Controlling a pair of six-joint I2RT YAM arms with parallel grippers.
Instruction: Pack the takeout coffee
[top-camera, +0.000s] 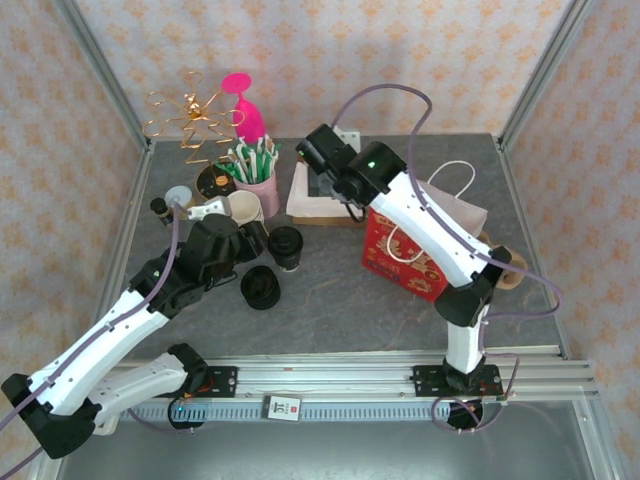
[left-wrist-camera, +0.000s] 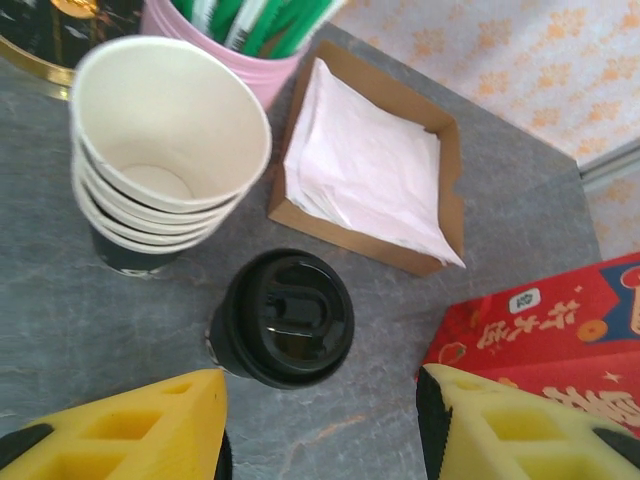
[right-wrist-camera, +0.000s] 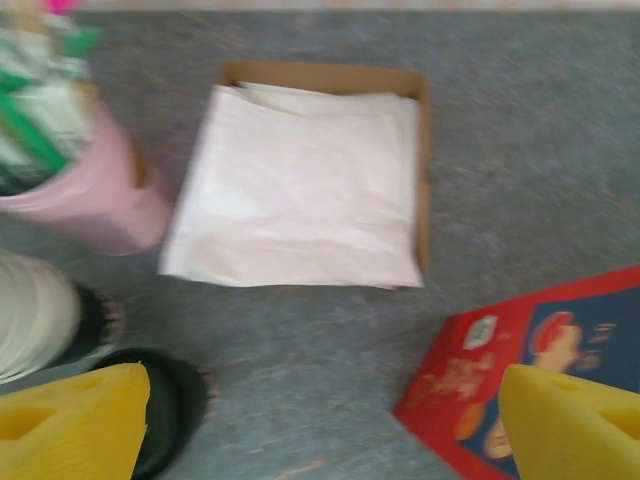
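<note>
Lidded coffee cup (left-wrist-camera: 285, 318) is stood upright on the grey tabletop (top-camera: 330, 310), black lid up, long axis vertical. In the top view the cup (top-camera: 286, 247) is placed left of centre, just beside the stack of paper cups (top-camera: 245, 207), with the red paper bag (top-camera: 410, 255) well apart to its right. Left hand (left-wrist-camera: 320, 385) is held just short of the cup, yellow fingers (left-wrist-camera: 150, 425) spread to either side and released, with nothing gripped; whether the cup is touched cannot be told. Right hand (right-wrist-camera: 320, 400) is held over the napkin box (right-wrist-camera: 320, 180), fingers (right-wrist-camera: 570, 420) wide apart and released; a black lidded shape, blurred, is caught at the lower left of its view. The recessed top of the lid and the open mouth of the cup stack (left-wrist-camera: 170, 130) are made out in the left wrist view. A second black round item (top-camera: 261, 288) near the cup and the pink straw holder (top-camera: 257, 178) behind the stack are given by the top view.
</note>
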